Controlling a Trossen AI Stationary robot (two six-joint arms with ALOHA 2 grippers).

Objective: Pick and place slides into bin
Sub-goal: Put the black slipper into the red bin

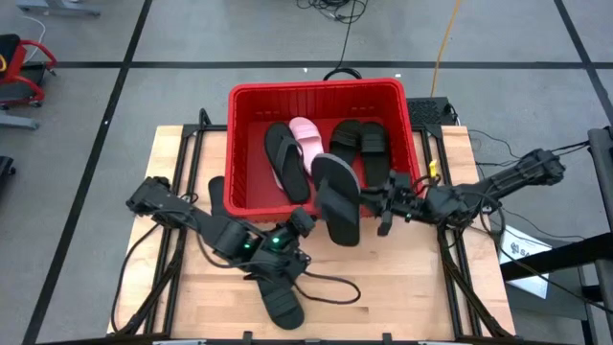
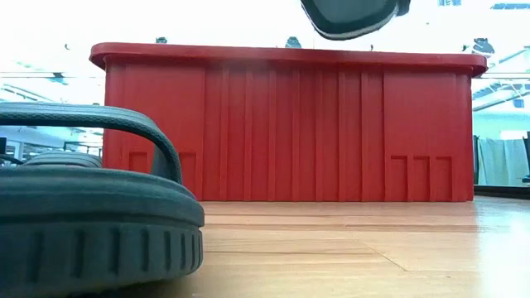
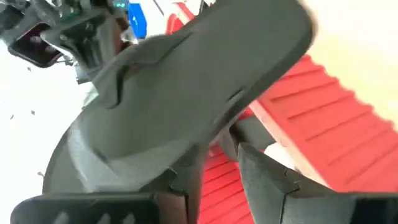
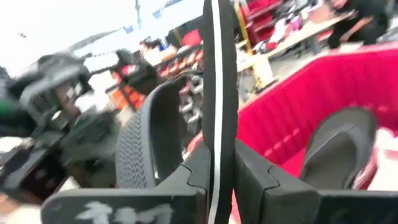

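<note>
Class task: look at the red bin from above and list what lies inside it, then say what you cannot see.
Inside the red bin lie a black flip-flop, a pink slide and two black slides. A black slide held over the near rim by the right gripper covers part of the floor.

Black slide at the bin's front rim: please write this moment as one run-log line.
right gripper: shut on black slide, over red bin front rim | left gripper: beside that slide, grip unclear | flip-flop: on table

Wooden table (image 1: 412,287), grey tiled floor (image 1: 172,48), yellow cable (image 1: 442,43)
</note>
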